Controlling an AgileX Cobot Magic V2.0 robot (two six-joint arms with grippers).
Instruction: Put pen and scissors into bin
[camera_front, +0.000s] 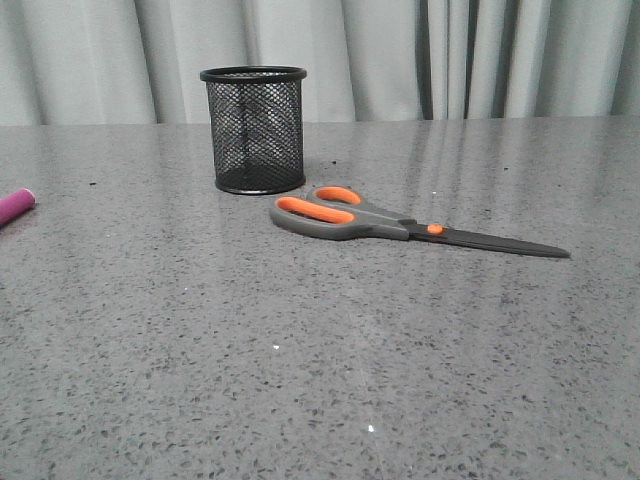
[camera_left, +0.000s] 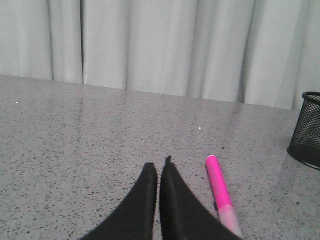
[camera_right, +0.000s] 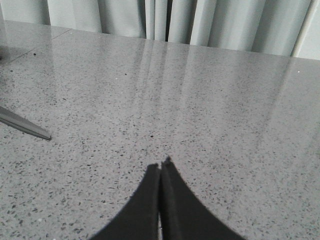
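The black mesh bin stands upright at the back middle of the table; its edge also shows in the left wrist view. The scissors lie flat just in front and right of it, closed, handles toward the bin, blades pointing right. Their blade tip shows in the right wrist view. The magenta pen lies on the table right beside my left gripper, which is shut and empty. Only the pen's end shows in the front view, at the left edge. My right gripper is shut and empty over bare table.
The grey speckled table runs back to pale curtains. Neither arm shows in the front view.
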